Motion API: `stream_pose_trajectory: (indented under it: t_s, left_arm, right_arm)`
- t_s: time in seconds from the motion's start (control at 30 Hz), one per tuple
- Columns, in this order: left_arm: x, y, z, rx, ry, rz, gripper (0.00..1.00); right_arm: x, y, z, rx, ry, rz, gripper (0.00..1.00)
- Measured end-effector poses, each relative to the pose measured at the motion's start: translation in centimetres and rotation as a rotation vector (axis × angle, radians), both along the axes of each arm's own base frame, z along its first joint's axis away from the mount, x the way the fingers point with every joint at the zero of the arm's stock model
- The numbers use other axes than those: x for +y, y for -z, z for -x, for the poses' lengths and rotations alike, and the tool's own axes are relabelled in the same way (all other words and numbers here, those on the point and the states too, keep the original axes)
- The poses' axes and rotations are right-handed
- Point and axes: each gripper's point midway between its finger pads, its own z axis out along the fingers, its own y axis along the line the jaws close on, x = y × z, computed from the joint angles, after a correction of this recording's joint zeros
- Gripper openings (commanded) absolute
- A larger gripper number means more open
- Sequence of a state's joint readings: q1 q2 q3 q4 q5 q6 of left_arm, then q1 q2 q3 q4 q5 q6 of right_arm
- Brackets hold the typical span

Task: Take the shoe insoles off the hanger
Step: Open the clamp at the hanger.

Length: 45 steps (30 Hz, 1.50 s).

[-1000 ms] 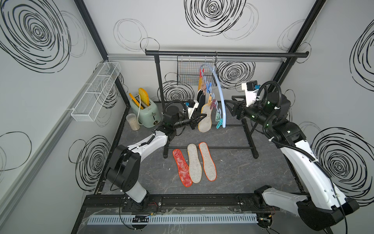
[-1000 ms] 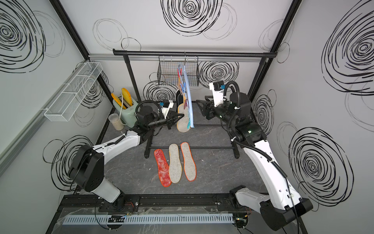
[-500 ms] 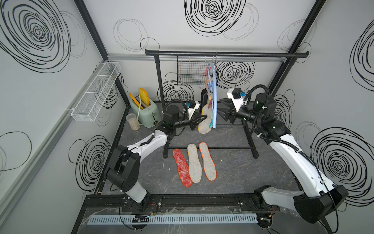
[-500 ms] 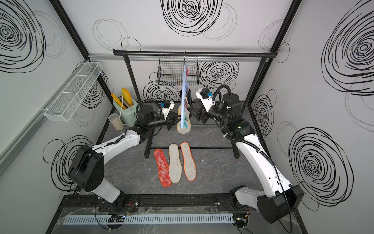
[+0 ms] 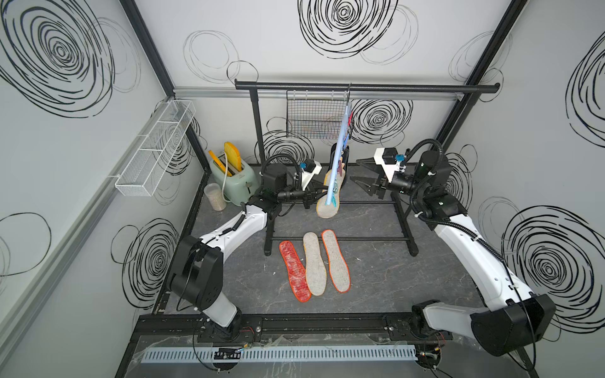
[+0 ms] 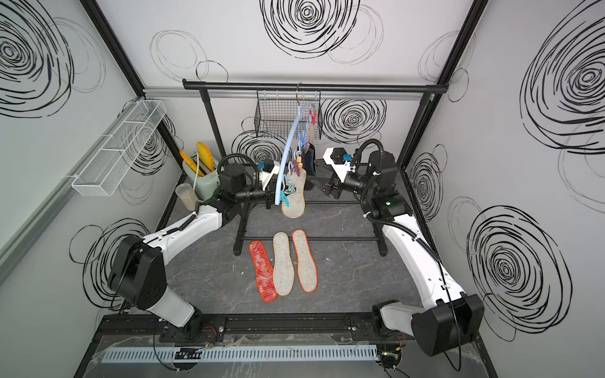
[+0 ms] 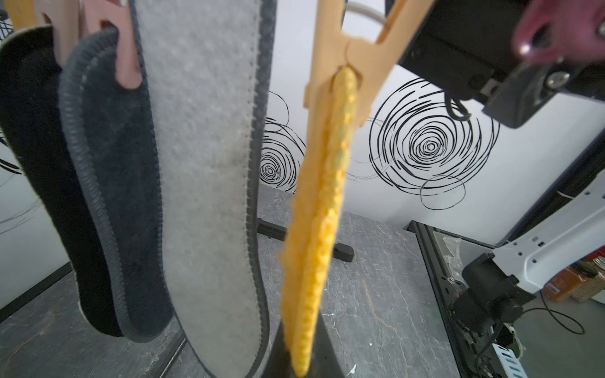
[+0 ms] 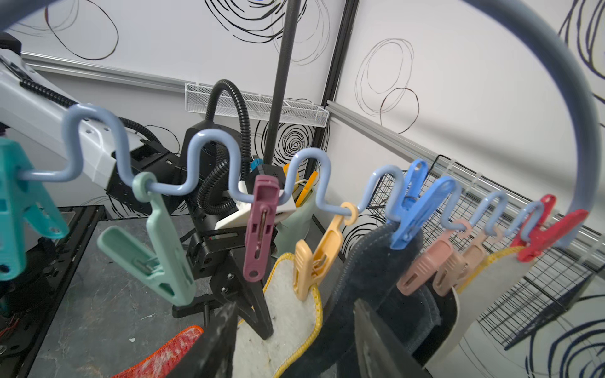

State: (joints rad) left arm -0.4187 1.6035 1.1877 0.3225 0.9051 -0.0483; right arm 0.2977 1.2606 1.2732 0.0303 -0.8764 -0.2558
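Left fingers [image 8: 248, 299] pinch the pegged yellow-rimmed insole [image 6: 294, 199], right fingers [image 8: 212, 347] stand parted beside the hanger [image 8: 212, 132]; closing the right fingers seems next.

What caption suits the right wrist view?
Coloured pegs on a wavy pale-blue hanger hold insoles, a black wire basket behind.

The hanger [image 8: 586, 137] bar is smooth, pale-blue coated, with glossy plastic pegs [image 8: 262, 225]. The yellow-rimmed insole [image 8: 284, 327] is fuzzy off-white felt with a stitched edge; the dark insole [image 7: 111, 196] looks like napped cloth. At lower centre in a top view the red-orange insole [image 5: 294, 271] is coarse mesh on a matt, stone-patterned table [image 5: 376, 278]. The rail [image 5: 360, 87] is matt black metal.
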Motion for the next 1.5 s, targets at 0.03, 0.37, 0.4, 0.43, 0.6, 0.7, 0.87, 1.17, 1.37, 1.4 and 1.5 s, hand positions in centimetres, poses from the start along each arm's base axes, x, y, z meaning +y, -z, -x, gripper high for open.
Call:
stream_pose_trajectory:
  t_s: [0.03,0.37,0.4,0.43,0.6,0.7,0.87,1.17,1.37,1.4,1.5]
  left_arm:
    - [0.0,-0.1,0.2,0.003,0.006,-0.001,0.0]
    - [0.0,-0.1,0.9,0.021,0.04,-0.002,0.0]
    - [0.1,-0.1,0.9,0.021,0.04,-0.002,0.0]
    - [0.1,-0.1,0.9,0.02,0.039,-0.002,0.0]
    - [0.4,-0.3,0.8,0.019,0.036,-0.001,0.0]
    - [0.5,-0.2,0.8,0.03,0.039,-0.004,0.0]
    - [1.0,-0.3,0.7,0.04,0.042,-0.003,0.0]
    - [1.6,-0.4,1.0,0.056,0.073,0.004,0.0]
    - [1.8,-0.6,1.3,0.067,0.095,0.012,0.0]
    - [1.9,-0.6,1.3,0.068,0.098,0.013,0.0]
    - [2.0,-1.1,1.2,0.062,0.101,0.018,0.0]
  right_arm:
    - [0.2,0.1,0.0,-0.001,-0.012,-0.001,0.59]
    - [1.9,1.6,-1.3,0.043,-0.061,0.011,0.56]
    - [2.1,1.6,-1.5,0.044,-0.065,0.011,0.56]
    - [2.3,1.6,-1.8,0.046,-0.071,0.011,0.56]
    - [2.8,1.4,-2.2,0.044,-0.091,0.008,0.56]
    - [3.2,1.3,-2.0,0.042,-0.119,0.005,0.56]
    - [3.6,0.8,-2.1,0.026,-0.149,0.0,0.57]
    - [4.2,0.6,-2.9,0.021,-0.183,-0.004,0.59]
    - [4.5,0.6,-3.4,0.027,-0.198,-0.005,0.6]
    - [4.6,0.7,-3.4,0.029,-0.202,-0.005,0.6]
    - [4.7,0.5,-3.4,0.035,-0.225,-0.01,0.6]
